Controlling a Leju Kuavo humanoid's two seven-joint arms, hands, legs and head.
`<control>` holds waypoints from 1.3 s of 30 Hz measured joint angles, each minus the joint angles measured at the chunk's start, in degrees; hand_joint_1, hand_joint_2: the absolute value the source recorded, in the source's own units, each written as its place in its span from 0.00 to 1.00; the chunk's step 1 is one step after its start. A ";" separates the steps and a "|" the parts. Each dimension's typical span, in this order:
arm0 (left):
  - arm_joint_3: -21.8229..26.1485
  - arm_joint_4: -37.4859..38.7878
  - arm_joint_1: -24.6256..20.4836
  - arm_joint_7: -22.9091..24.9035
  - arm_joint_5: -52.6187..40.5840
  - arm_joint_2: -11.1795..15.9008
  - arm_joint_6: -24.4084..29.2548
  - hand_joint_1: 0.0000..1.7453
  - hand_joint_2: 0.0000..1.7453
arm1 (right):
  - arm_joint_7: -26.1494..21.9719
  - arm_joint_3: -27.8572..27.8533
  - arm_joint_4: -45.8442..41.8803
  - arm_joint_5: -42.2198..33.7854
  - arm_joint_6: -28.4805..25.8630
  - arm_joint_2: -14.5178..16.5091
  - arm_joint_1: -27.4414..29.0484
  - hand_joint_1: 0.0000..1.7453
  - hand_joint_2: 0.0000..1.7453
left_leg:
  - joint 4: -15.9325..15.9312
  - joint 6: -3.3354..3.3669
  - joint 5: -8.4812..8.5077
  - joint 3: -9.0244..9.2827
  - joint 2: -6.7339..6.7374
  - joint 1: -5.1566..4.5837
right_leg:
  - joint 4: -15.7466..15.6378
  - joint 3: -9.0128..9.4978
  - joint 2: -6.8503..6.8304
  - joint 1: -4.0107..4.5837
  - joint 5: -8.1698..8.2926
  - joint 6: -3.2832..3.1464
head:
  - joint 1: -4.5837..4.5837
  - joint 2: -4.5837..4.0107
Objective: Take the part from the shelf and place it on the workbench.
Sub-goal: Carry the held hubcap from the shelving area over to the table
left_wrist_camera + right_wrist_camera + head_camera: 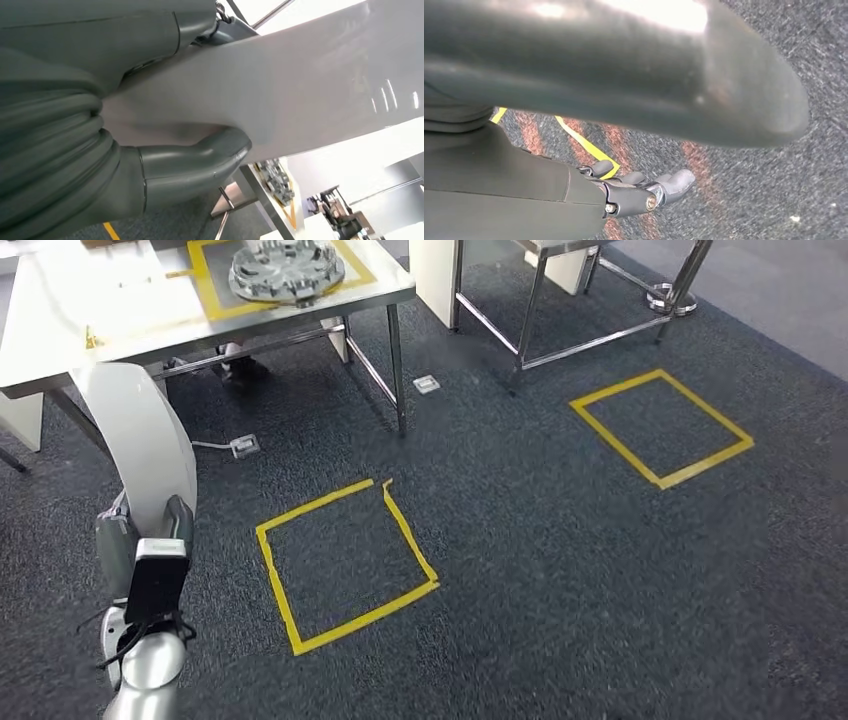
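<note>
A robot looks down at dark carpet marked with two yellow tape squares [345, 565]. At about ten o'clock in the head view, its left hand [135, 540] grips a long, curved white part [140, 440], which rises toward the edge of a white workbench [110, 325] at eleven o'clock. In the left wrist view the grey thumb [200, 160] presses against the part's smooth, glossy face.

The right hand [639, 192] hangs over the carpet with nothing in it; its fingers seem loosely extended, though the thumb blocks much of that view, so I cannot tell its exact pose.

A round metal disc [287, 272] already sits on the workbench inside a taped outline.

Risks: the slick part could slide in the grip, and its upper end could knock the bench edge as it rises.

The part's lower end, the fingers behind it, and the bench's far side are hidden or cut off.
</note>
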 joint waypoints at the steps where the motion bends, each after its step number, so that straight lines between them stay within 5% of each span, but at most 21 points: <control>1: -0.01 -0.03 0.01 -0.01 0.04 0.00 -0.05 1.00 1.00 | 0.00 0.01 0.00 0.11 0.14 -0.02 -0.01 0.00 0.00 | 0.02 0.12 0.07 -0.05 -0.07 0.00 | -0.07 -0.01 0.01 0.01 0.07 -0.18 | 0.01 0.00; 3: -0.01 -0.06 0.02 0.00 0.21 0.00 -0.18 1.00 1.00 | 0.01 0.02 0.00 0.34 0.33 -0.03 -0.01 0.00 0.00 | 0.01 0.33 0.11 -0.08 -0.12 -0.07 | -0.31 0.07 0.01 0.02 0.21 -0.56 | 0.02 0.00; 15: -0.01 -0.33 0.03 -0.25 1.28 0.00 -0.39 1.00 1.00 | 0.04 0.09 0.00 0.71 1.11 -0.04 0.00 0.00 0.00 | 0.05 1.03 0.22 -0.23 -0.08 -0.25 | -1.01 0.22 0.01 -0.08 0.73 1.11 | -0.01 0.00; 39: -0.08 -0.63 0.08 -0.11 0.58 0.01 -0.91 1.00 1.00 | -0.59 0.41 0.00 0.89 0.27 -0.04 0.00 0.00 0.00 | 0.02 0.92 0.28 -0.26 -0.08 -0.19 | -0.88 0.10 0.02 -0.01 0.70 1.06 | -0.01 0.00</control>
